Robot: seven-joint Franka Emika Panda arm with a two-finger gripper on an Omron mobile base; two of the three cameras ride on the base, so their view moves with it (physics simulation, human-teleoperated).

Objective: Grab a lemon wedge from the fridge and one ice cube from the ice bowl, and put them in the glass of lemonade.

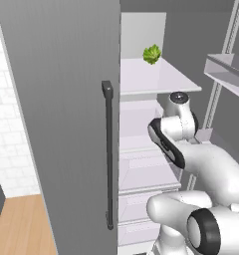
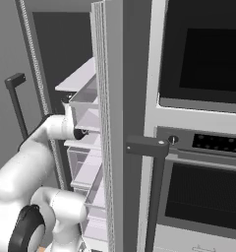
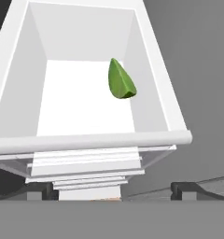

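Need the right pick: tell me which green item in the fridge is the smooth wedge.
The lemon wedge in the white door bin: smooth, pointed. The leafy clump on the upper shelf is ruffled.

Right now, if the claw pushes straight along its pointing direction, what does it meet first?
Probably the white fridge bin: its front rim or floor. The small green lemon wedge lies right of centre by the wall. Depth is unclear.

Kitchen: open fridge (image 1: 57, 124) beside built-in oven (image 2: 203, 197) (microwave (image 2: 206, 51) above)
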